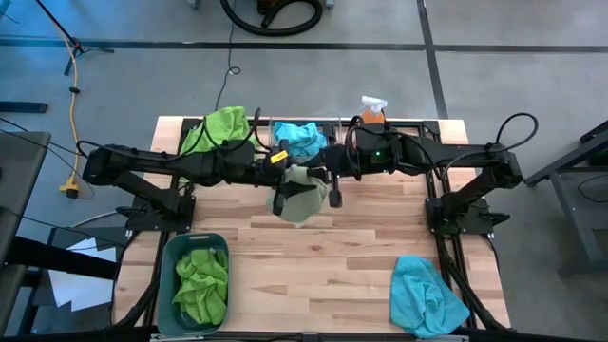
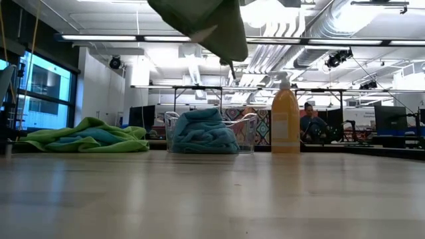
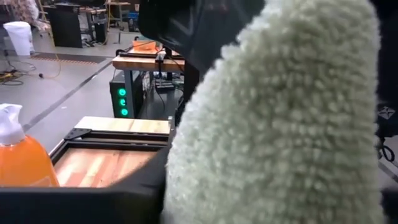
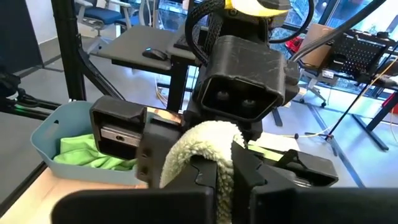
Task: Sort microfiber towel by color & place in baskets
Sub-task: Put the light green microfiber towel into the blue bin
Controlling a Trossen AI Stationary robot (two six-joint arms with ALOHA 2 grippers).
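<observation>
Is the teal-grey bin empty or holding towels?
Holding towels: lime green towels lie crumpled inside the teal-grey bin.

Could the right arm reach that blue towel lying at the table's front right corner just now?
Probably not at once: its end effector is shut on a pale green towel mid-table. The path to the blue towel itself looks free.

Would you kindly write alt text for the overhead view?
Two dark arms meet mid-table, holding a pale green towel aloft between them. A teal-grey bin of green towels sits at the near left, a blue towel at the near right.
</observation>
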